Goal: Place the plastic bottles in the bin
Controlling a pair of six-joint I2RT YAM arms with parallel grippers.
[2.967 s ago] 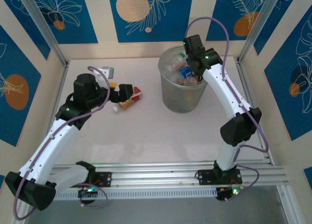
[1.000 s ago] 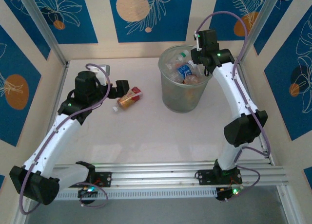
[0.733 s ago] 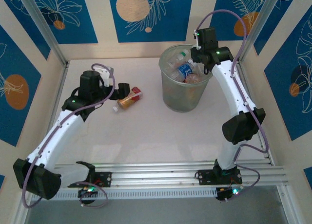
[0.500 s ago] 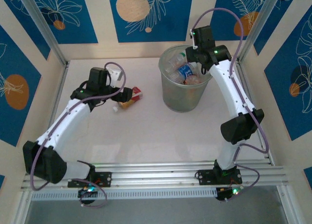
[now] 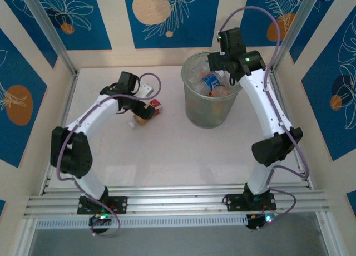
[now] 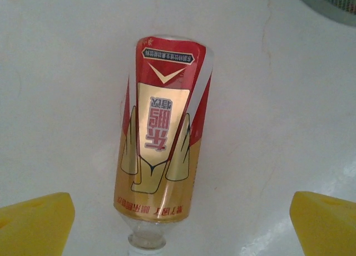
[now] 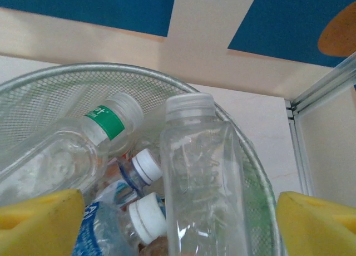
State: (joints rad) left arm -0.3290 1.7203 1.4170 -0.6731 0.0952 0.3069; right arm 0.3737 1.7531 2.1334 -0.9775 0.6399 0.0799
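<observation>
Lying on the worktop (image 5: pixel 167 156) left of the bin (image 5: pixel 207 114), the red-and-gold bottle (image 6: pixel 164 139) sits below the left jaws, spread wide; seemingly empty, so light, slick, crushable, best pinched mid-label. The right jaws gape above the binned bottles (image 7: pixel 203 178).

A matte white tabletop (image 5: pixel 167 150) fills the middle of the top view. Blue wall panels with orange discs and white leaf outlines (image 5: pixel 167 14) line the upper, left and right edges, separated by cream strips (image 5: pixel 115 22). Silver aluminium posts (image 5: pixel 49 33) slant in the upper corners. A ribbed aluminium rail (image 5: pixel 183 203) crosses the bottom.
</observation>
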